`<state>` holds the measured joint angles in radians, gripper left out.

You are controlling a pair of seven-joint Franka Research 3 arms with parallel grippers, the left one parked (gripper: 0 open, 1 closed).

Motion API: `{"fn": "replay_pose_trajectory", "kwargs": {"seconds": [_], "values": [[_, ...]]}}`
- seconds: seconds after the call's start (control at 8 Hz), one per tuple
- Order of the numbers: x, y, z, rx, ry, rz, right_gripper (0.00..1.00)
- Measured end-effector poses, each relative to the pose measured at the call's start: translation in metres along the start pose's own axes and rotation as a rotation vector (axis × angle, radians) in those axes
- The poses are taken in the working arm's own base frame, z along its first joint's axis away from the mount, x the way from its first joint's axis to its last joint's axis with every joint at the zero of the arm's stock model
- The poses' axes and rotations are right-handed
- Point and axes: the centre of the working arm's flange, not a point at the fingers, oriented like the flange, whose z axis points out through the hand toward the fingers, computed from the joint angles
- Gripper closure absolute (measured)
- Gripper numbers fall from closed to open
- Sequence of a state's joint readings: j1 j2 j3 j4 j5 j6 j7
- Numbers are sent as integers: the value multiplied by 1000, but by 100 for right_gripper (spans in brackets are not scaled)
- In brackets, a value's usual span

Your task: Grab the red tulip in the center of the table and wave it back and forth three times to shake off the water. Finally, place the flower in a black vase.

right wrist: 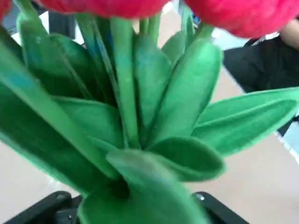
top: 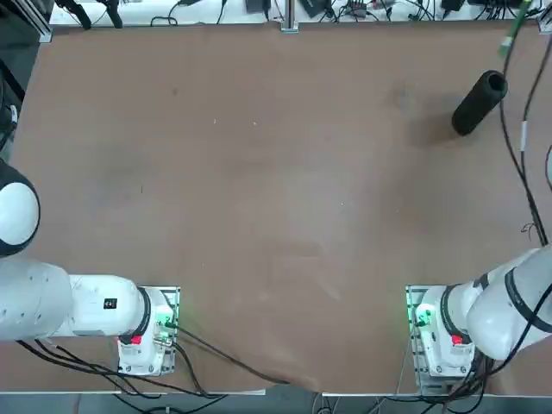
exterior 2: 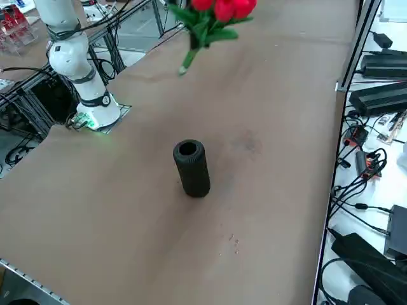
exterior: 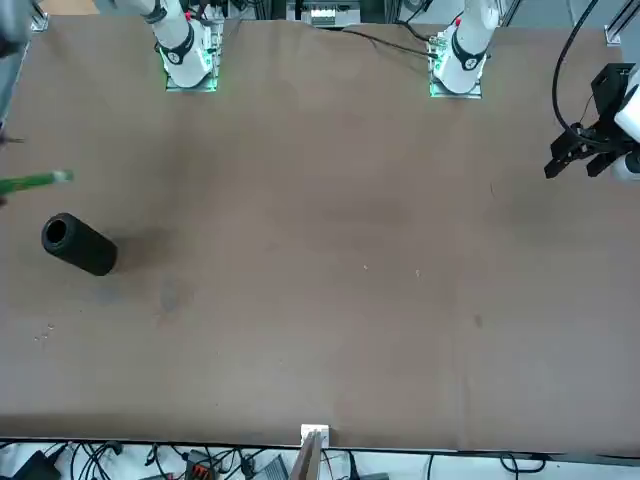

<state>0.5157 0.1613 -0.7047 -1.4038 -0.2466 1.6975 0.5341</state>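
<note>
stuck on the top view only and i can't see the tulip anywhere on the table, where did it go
Observer: The red tulip is in the air, above the table; the right side view shows its blooms and leaves up there.
Operator: is the gripper actually holding it
Observer: Yes. In the wrist view the right gripper is shut on the stem, with leaves fanning out just above the fingers.
Operator: the vase looks odd from above, is it upright
Observer: No. The black vase lies on its side, and the front view looks into its round mouth.
Operator: anything in it
Observer: The front view shows the mouth dark; nothing sticks out of it.
</note>
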Motion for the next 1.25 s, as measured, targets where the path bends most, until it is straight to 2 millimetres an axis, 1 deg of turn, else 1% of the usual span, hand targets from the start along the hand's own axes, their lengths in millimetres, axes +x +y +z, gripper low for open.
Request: {"fn": "replay_pose_trajectory", "kwargs": {"seconds": [0.12,0.25,0.38,0.5,0.62,0.75,0.88,1.0,1.12,1.25], "values": [[20,34,12,-5,6,-24,85],[28,51,18,-9,3,-42,85],[26,46,17,-4,-4,-63,85],[9,19,10,13,-29,-100,85],[-23,-31,-6,31,-51,-121,85],[-68,-89,-30,50,-53,-114,85],[-124,-143,-59,71,-46,-103,85],[-182,-185,-88,88,-36,-88,85],[-232,-210,-110,88,-30,-64,85],[-264,-221,-123,76,-29,-40,85]]}}
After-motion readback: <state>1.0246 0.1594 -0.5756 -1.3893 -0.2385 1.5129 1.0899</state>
